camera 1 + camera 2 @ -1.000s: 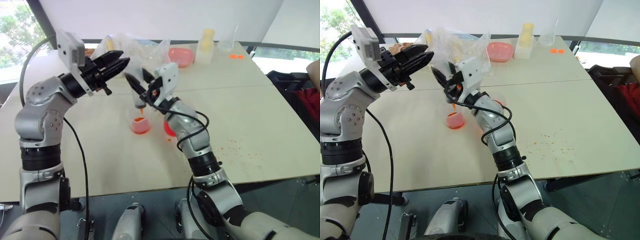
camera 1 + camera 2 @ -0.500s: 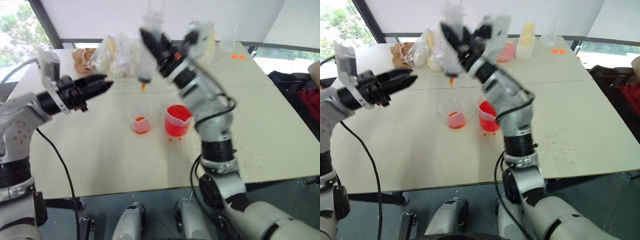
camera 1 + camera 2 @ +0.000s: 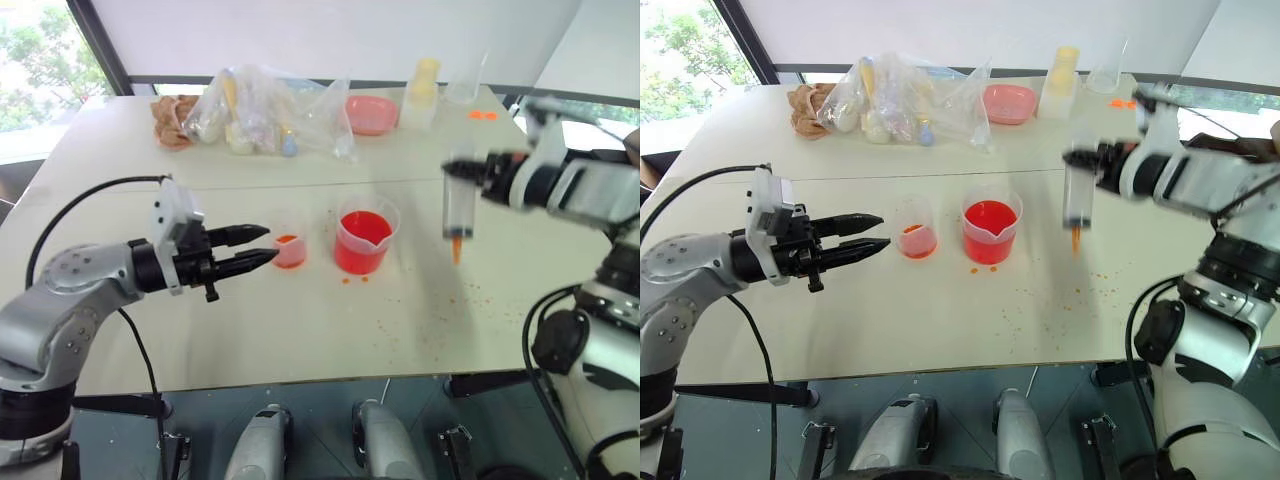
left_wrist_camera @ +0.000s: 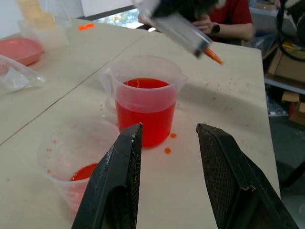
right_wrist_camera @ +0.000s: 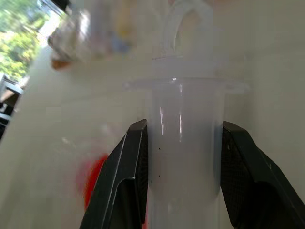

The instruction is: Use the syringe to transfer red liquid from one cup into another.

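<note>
**Syringe held upright off to the right of both cups**

The right hand [image 5: 181, 181] is clamped on the barrel of the syringe [image 3: 458, 208], one black finger on each side just below the barrel's flange. The syringe hangs upright above the surface [image 3: 300, 330], orange tip pointing down, with the ring-topped plunger rising above the fingers in the right wrist view. It is clear of both cups, to the right of them, above a patch of small orange specks.

The left hand [image 3: 262, 247] is low over the surface, lying about level, its two fingers parted with nothing between them. It points toward the small narrow cup [image 3: 289, 250], which stands just beyond the fingertips and holds a shallow layer of red liquid [image 4: 86, 172] at its bottom.

Just beside that cup, on its right, stands the wider spouted beaker [image 3: 364, 236], roughly half full of bright red liquid, with a few red drops on the surface at its base.
</note>
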